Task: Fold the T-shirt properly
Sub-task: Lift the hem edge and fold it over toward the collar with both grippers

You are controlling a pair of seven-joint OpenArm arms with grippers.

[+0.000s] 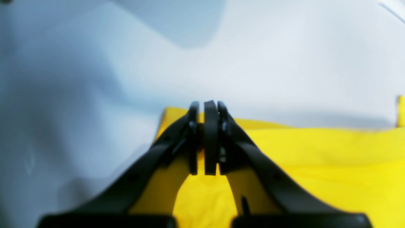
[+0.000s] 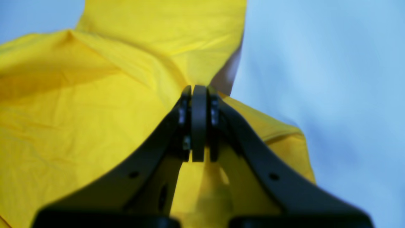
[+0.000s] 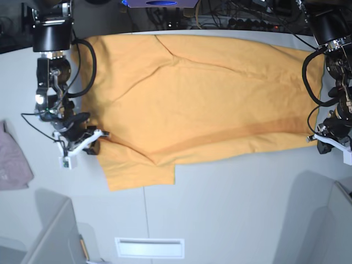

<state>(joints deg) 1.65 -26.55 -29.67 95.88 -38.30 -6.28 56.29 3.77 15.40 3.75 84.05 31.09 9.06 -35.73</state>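
Orange-yellow cotton, the T-shirt, is lying spread across the far half of the pale grey table, reaching almost from side edge to side edge, one sleeve hanging toward the near edge. Only the base view is showing this whole layout, plus a pale pink-grey cloth cut off at that view's left edge. The wrist views are giving blurred close-ups instead. The right gripper is sitting clenched at the shirt's edge beside the sleeve, fabric bunching up toward its tips; a pinch looks likely. The left gripper is clenched at the shirt's opposite corner, jaws together; whether cloth is caught between them is too blurred to tell. Lettering on the shirt is not showing. Both arms are reaching down from the table's far corners, wrists bent toward the shirt's near hem.
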